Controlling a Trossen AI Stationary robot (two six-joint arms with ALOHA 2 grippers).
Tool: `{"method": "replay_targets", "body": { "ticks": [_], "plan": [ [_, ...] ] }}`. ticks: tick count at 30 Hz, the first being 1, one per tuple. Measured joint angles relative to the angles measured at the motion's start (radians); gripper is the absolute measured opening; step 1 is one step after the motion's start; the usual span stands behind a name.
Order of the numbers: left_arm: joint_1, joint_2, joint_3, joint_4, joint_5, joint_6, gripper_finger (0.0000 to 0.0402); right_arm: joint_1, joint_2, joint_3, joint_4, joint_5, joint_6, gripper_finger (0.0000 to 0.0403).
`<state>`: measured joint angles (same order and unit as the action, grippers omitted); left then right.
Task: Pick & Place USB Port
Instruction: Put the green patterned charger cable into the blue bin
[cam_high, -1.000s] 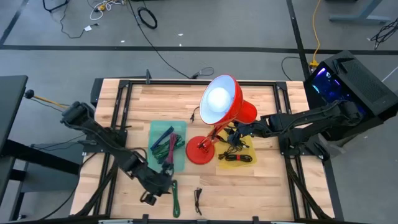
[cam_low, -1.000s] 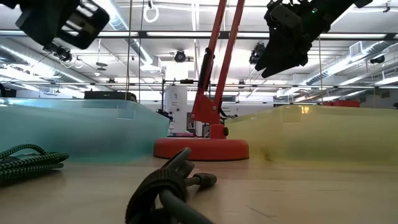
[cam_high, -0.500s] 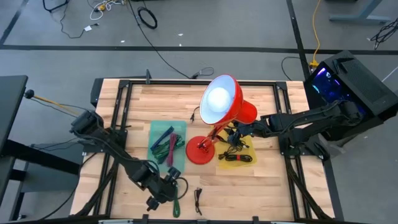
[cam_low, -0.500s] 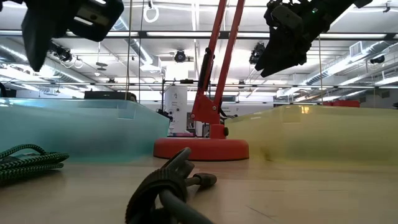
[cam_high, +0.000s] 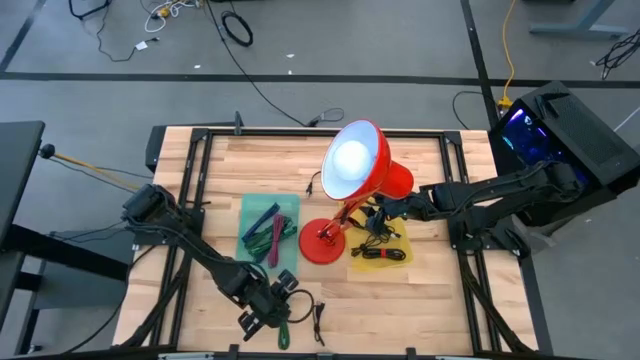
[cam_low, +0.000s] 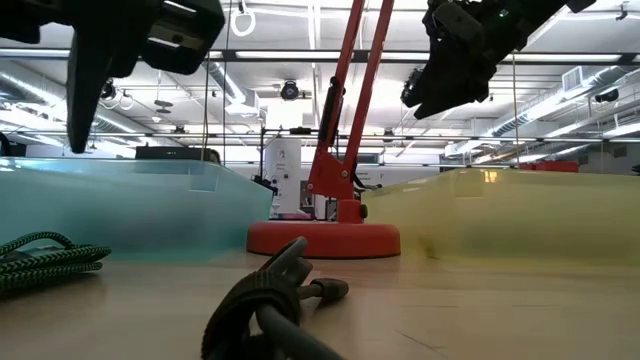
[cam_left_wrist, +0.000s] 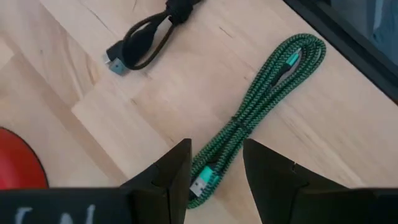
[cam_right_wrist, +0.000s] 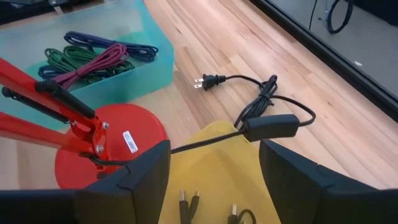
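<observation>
left gripper lining up on the green cable

the left gripper (cam_high: 268, 312) hangs over the lower middle of the high view, above the green braided cable (cam_left_wrist: 261, 106) that lies loose on the bare table (cam_high: 420, 300). in the left wrist view its two dark fingers (cam_left_wrist: 171, 171) stand partly apart with nothing between them, and the cable's usb plug end (cam_left_wrist: 200, 185) sits right in the gap, low in the frame. a black cable (cam_left_wrist: 146, 37) lies nearby at the upper left of that view, apart from the green one.

the step in hand looks like the approach before the pick. to do it well, i'd keep the plug end centred between the fingers and come straight down, so one finger lands on each side of the braid and neither pins it flat against the wood. the cable is doubled over itself, so closing on both strands near the plug should give a firmer hold than catching one. stay clear of the black cable.

the teal tray (cam_high: 250, 215), already holding coloured cables, sits just above in the high view and seems the likely drop point.

the right gripper (cam_high: 383, 216) waits part open and empty over the yellow tray (cam_high: 400, 245), beside the red lamp (cam_high: 322, 243).
</observation>
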<state>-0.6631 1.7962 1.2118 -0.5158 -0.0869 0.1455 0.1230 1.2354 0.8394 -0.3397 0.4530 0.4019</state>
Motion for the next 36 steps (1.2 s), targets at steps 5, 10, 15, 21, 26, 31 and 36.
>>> {"method": "replay_targets", "body": {
  "ticks": [5, 10, 15, 21, 26, 31, 36],
  "plan": [
    [-0.001, 0.031, 0.0, -0.003, 0.016, 0.044, 0.0126, 0.0, 0.0, 0.0, 0.002, -0.011, 0.0, 0.0247],
    [-0.002, 0.065, 0.0, 0.021, 0.031, 0.049, 0.0108, 0.0, 0.0, 0.0, 0.006, -0.024, 0.0, 0.0247],
    [-0.002, 0.07, 0.0, 0.038, 0.028, 0.078, 0.0106, 0.0, 0.0, 0.0, 0.007, -0.025, 0.0, 0.0247],
    [-0.002, 0.071, 0.0, 0.038, 0.053, 0.076, 0.0106, 0.0, 0.0, 0.0, 0.01, -0.025, 0.0, 0.0247],
    [-0.002, 0.071, -0.001, 0.063, 0.043, 0.059, 0.0117, 0.0, 0.0, 0.0, 0.013, -0.025, 0.0, 0.0247],
    [-0.002, 0.083, 0.0, 0.094, 0.042, 0.069, 0.0148, 0.0, 0.0, 0.0, 0.017, -0.025, 0.0, 0.0247],
    [-0.008, 0.153, -0.001, 0.095, 0.075, 0.069, 0.0175, 0.0, 0.0, 0.0, 0.02, -0.025, 0.0, 0.0247]
  ]
}}
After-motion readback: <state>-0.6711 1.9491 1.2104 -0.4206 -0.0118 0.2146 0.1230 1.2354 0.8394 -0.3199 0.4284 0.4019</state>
